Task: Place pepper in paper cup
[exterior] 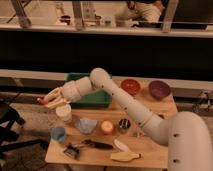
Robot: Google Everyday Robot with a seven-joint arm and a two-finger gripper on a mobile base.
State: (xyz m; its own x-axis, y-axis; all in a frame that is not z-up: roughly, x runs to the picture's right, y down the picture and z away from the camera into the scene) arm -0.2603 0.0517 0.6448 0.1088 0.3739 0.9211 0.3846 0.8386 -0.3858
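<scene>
My gripper (48,100) is at the left end of the table, stretched out from the white arm, just above and a little left of the paper cup (63,113). It is shut on the small red pepper (42,101), which pokes out at the fingertips. The paper cup is off-white and stands upright at the table's left edge, below the gripper's wrist. The pepper hangs in the air, left of the cup's rim and not inside it.
A green bin (98,98) sits behind the arm. A red bowl (130,86) and a purple bowl (159,89) stand at the back right. In front are a blue cup (59,133), a blue cloth (85,125), an orange round item (106,127) and a dark cup (124,125).
</scene>
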